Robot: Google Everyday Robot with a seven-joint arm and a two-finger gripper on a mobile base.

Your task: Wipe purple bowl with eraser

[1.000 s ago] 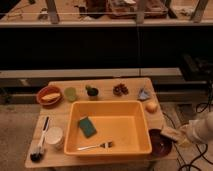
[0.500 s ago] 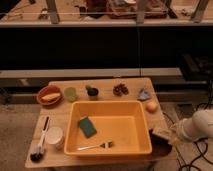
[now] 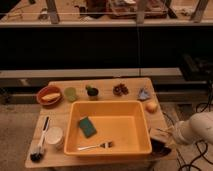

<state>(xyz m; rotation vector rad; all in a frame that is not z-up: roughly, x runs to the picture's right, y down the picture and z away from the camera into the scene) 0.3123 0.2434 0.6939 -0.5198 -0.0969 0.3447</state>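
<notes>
The end effector [image 3: 166, 136] hangs at the round, glossy purple bowl [image 3: 159, 147].

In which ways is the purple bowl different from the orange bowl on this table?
The purple bowl is dark and sits at the front right corner of the table; the orange bowl is bright, at the back left. The orange bowl holds something yellow; the purple bowl has the gripper over it. Both are round and shallow.

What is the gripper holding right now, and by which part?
Cannot tell. The gripper is just above the purple bowl, low on the right; whether it grips anything isn't visible.
</notes>
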